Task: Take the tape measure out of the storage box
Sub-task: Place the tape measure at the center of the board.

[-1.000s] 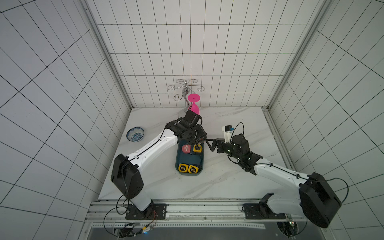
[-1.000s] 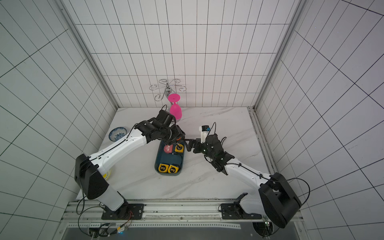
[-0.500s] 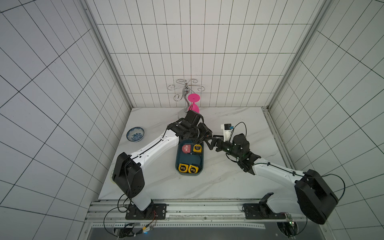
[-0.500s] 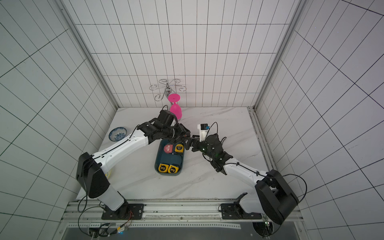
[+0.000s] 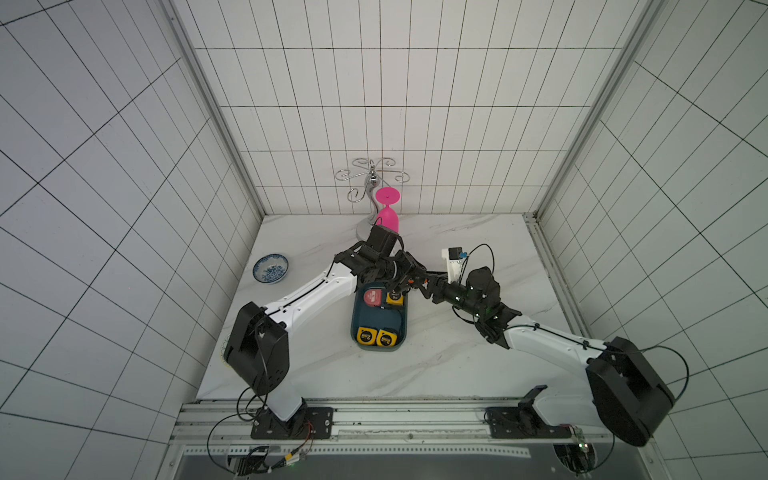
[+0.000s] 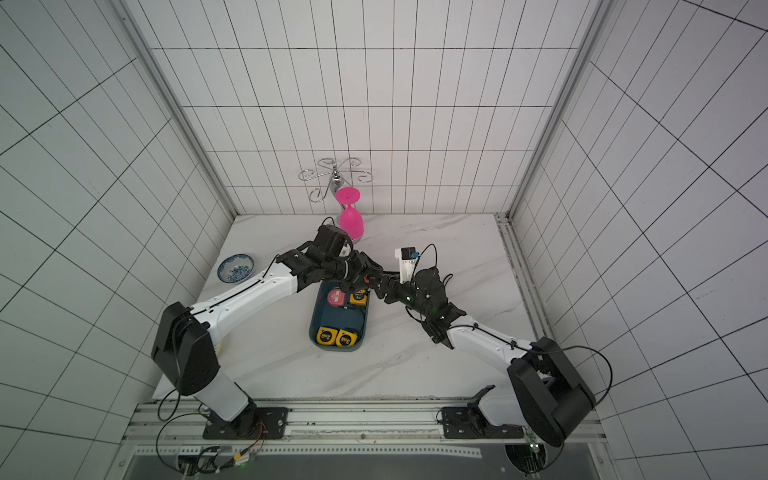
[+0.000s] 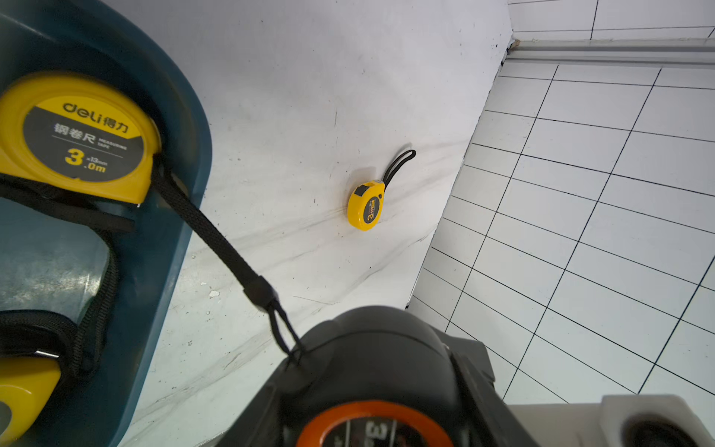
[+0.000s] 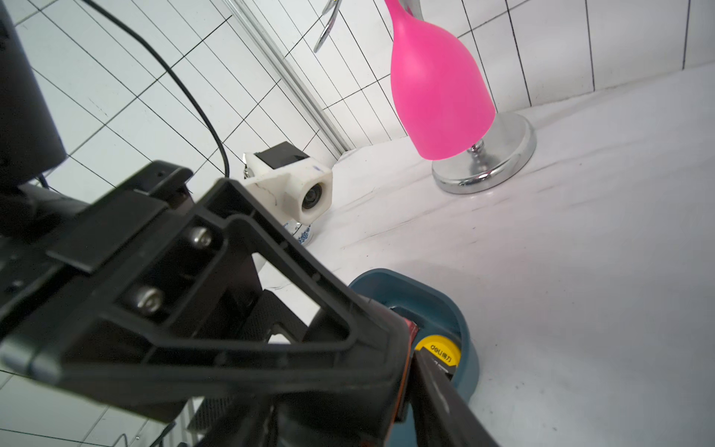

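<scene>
Left gripper (image 5: 404, 279): clenched the black tape measure (image 7: 371, 348) by the storage box (image 5: 356, 324) corner.
Right gripper (image 5: 423, 286): was alongside; couldn't tell its grip.

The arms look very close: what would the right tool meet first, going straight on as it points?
Most likely the black tape held in the left tool, directly ahead of the right tool; it may already touch. Depth is unclear.

White walls (image 5: 415, 104) of rectangular tiles with dark joints close the space on three sides. Aluminium corner posts (image 5: 219, 124) stand where they meet. The desk (image 5: 457, 361) is white marble with grey veins, and a metal rail (image 5: 415, 417) runs along its front edge. The light is even.
</scene>
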Tool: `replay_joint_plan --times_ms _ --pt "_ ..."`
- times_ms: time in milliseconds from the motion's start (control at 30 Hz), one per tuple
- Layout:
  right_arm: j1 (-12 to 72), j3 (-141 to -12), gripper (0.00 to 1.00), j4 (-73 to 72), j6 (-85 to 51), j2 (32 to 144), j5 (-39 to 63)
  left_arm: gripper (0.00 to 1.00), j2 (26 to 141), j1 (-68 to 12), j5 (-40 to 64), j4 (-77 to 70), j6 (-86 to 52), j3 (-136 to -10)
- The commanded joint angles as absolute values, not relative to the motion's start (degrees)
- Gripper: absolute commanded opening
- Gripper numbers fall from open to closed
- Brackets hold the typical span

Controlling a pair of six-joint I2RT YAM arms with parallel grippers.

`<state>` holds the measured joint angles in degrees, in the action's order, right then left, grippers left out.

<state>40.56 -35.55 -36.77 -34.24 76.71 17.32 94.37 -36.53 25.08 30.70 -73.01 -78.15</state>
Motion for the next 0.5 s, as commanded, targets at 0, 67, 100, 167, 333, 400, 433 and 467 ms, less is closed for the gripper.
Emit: replay_joint_plan --times_ms 0,67,100,167,333,400,433,467 --pt "39.9 -34.98 0.41 -36.98 -34.2 77.91 17.37 0.0 93.51 -36.6 27.76 27.91 -73.18 -78.22" --pt "39.82 -34.98 0.33 -36.92 -34.45 77.79 17.5 0.0 93.52 -36.59 27.94 27.61 -72.75 -78.26" --pt "39.66 -34.98 0.29 -36.68 -34.7 77.66 17.57 0.0 93.52 -36.59 28.08 27.51 -72.24 -78.46" --pt "39.09 -34.89 0.26 -35.94 -35.03 77.26 17.74 0.2 93.6 -36.41 28.37 27.42 -70.99 -78.72" --pt "34.28 -34.28 0.24 -34.67 -37.3 75.97 20.34 0.76 93.09 -34.64 26.87 31.91 -64.18 -80.92" --pt "31.95 -34.19 0.23 -34.13 -37.95 75.34 21.89 0.92 92.49 -33.8 24.39 36.12 -60.29 -82.64" --pt "30.95 -34.11 0.23 -34.06 -38.34 75.09 22.57 0.97 92.17 -33.46 23.38 37.62 -58.85 -83.07" --pt "29.5 -34.02 0.23 -33.99 -38.62 74.6 23.23 0.98 91.84 -33.09 22.34 39.14 -57.5 -83.46"
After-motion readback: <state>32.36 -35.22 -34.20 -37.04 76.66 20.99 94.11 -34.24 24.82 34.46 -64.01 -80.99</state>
